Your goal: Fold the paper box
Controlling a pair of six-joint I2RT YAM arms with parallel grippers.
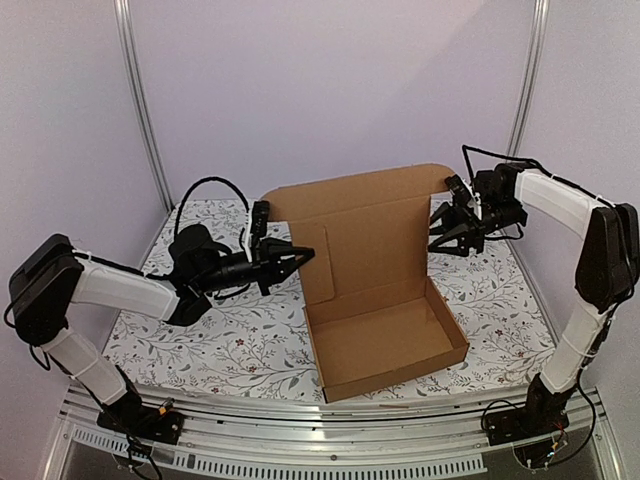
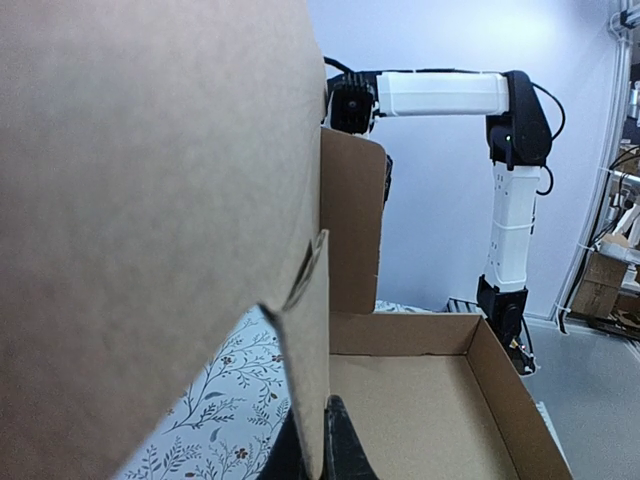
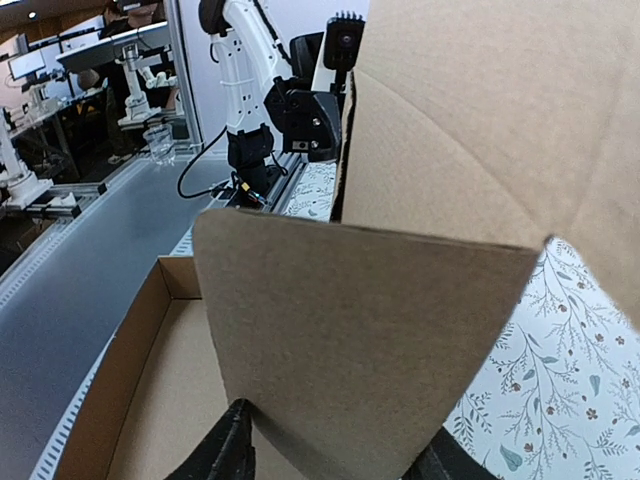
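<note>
The paper box [image 1: 392, 338] is brown cardboard: a shallow tray in mid-table with its lid [image 1: 372, 225] standing upright behind it. My left gripper [image 1: 300, 256] reaches in from the left and is shut on the lid's left side flap [image 1: 318, 262]. In the left wrist view that flap [image 2: 310, 340] runs edge-on down between the black fingers [image 2: 345, 452]. My right gripper [image 1: 440, 238] is at the lid's right edge. In the right wrist view the right side flap [image 3: 360, 330] stands broadside across the gripper [image 3: 330, 452], whose fingers [image 3: 225, 448] are spread apart at its lower corners.
A floral cloth [image 1: 230, 340] covers the table. Metal frame posts [image 1: 140, 100] rise at the back corners, and a metal rail [image 1: 330, 440] runs along the near edge. Other benches and equipment [image 3: 90, 110] show beyond the table in the right wrist view.
</note>
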